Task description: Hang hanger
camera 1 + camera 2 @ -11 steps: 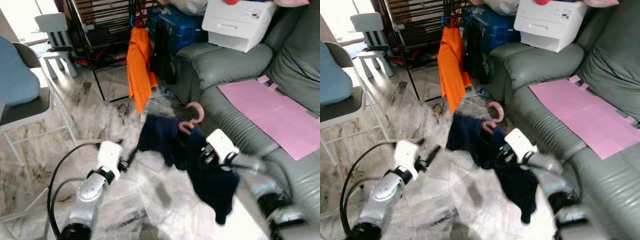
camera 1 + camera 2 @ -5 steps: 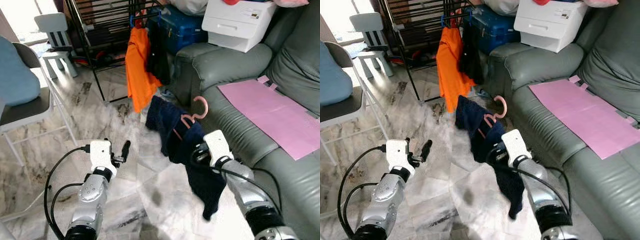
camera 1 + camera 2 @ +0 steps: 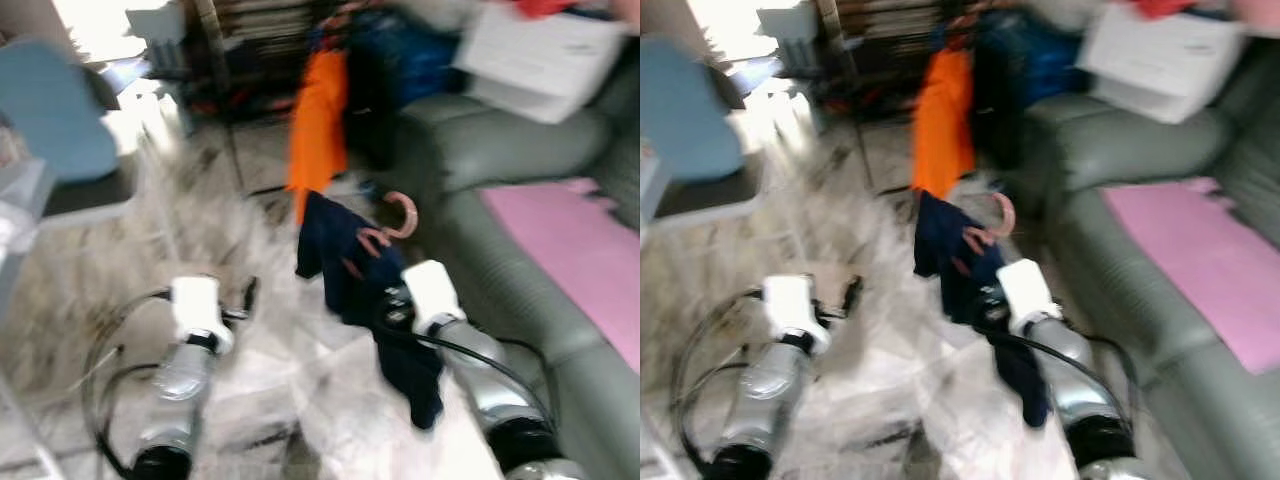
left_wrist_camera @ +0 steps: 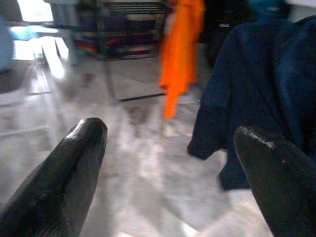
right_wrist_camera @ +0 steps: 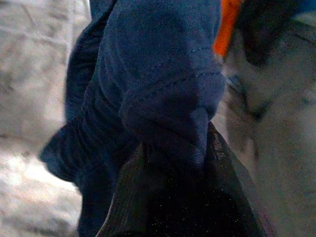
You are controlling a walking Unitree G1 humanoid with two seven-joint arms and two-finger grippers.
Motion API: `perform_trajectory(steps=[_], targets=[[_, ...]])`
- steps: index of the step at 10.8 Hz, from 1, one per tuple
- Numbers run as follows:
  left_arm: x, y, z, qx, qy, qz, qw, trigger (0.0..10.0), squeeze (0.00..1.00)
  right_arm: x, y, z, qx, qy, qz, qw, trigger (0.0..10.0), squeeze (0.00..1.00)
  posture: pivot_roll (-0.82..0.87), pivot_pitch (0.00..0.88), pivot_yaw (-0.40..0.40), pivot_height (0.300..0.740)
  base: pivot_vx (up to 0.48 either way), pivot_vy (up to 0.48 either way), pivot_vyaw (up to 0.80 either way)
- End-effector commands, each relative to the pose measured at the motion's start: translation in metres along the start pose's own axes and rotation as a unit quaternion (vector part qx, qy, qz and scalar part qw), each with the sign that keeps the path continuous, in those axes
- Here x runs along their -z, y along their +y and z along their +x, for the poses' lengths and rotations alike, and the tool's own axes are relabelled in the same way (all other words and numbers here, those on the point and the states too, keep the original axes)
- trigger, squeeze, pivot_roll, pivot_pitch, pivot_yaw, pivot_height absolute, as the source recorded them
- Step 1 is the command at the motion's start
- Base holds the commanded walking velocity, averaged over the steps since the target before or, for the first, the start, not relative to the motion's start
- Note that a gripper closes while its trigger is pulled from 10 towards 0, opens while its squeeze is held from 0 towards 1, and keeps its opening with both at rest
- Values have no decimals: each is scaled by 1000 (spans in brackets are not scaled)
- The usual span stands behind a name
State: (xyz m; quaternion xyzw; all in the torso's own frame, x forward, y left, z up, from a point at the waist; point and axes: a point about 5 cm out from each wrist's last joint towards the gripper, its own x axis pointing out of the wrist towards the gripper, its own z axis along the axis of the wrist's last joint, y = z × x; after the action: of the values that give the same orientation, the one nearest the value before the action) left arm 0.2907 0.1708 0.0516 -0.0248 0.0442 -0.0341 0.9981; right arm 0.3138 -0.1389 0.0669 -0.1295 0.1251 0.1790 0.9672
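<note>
Two silver arms reach out over a pale marble floor, and the head views are blurry. Far to the left stands a chair with a blue cushion. Next comes the left gripper, well above the floor, with its fingers spread wide and nothing between them. Bare floor lies ahead of it, up to a dark rack. An orange shirt hangs from that rack, and its bottom edge ends just above the blue garment. The pink hanger sits in the middle, with a dark blue garment draped on it. Its hook points up, apart from the rack. The right gripper is clenched on the blue cloth and holds it up off the floor. To the right is a grey-green sofa, close beside the right arm. A pink sheet lies on its seat. A white box rests on the sofa arm.
</note>
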Motion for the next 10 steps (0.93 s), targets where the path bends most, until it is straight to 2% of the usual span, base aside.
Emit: perform_trajectory(steps=[1, 4, 5, 6, 10], targets=[[-5, -5, 6, 1, -6, -1, 1000, 10000, 1000, -11, -12, -2, 17, -19, -4, 1000, 10000, 0, -204, 0, 52, 740, 446, 0, 569], [-7, -6, 8, 5, -5, -1, 1000, 10000, 1000, -10, -10, -2, 16, -16, 1, 1000, 10000, 0, -202, 0, 56, 740, 440, 0, 148], [-7, -6, 8, 5, -5, -1, 1000, 10000, 859, -10, -10, -2, 15, -15, 1, 1000, 10000, 0, -202, 0, 57, 740, 431, 0, 0], [-6, -7, 8, 6, -3, -2, 1000, 10000, 0, -9, -10, -2, 14, -14, 1, 1000, 10000, 0, -201, 0, 57, 740, 412, 247, 0], [-4, -5, 9, -6, 8, 0, 1000, 10000, 0, -3, -9, -2, 18, 4, 3, 1000, 10000, 0, -202, 0, 56, 740, 363, 314, 0]])
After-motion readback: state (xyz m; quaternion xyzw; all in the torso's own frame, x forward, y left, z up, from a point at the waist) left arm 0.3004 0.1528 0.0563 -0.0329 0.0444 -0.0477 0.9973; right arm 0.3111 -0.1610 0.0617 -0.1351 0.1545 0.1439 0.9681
